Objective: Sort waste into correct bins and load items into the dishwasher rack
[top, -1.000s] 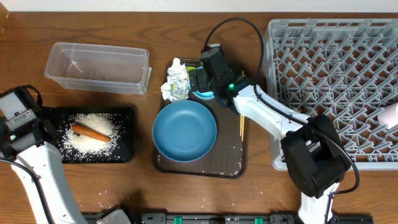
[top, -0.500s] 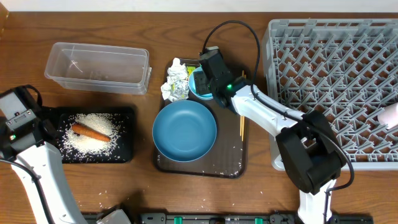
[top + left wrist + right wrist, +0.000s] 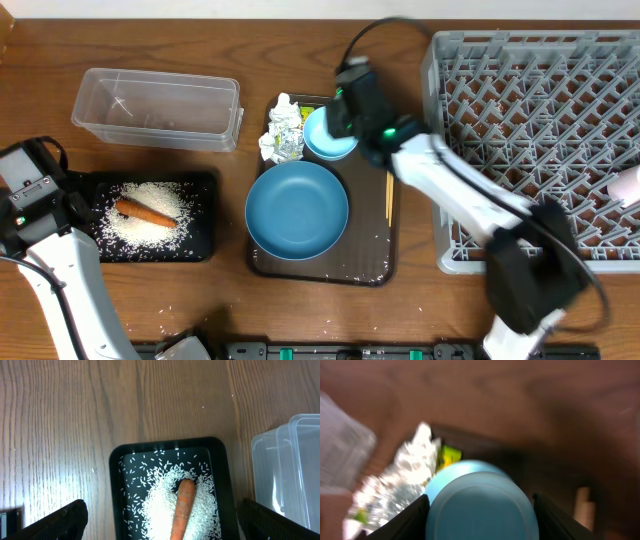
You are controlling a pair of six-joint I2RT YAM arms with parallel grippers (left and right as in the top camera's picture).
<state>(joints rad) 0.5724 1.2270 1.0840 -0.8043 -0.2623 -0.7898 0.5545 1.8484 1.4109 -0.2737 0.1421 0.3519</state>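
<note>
**Right tool gripping the cup**

My right tool is clamping a light blue cup beside the crumpled paper, at the brown tray's far end. My left tool is hanging wide open above the black tray with its rice and carrot.

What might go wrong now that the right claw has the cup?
1. The right claw holds the light blue cup above the small bowl, in a motion-blurred view; it may slip onto the blue plate.
2. The crumpled paper lies beside the bowl and may get dragged.
3. The cup may clip the near wall of the dishwasher rack.
</note>
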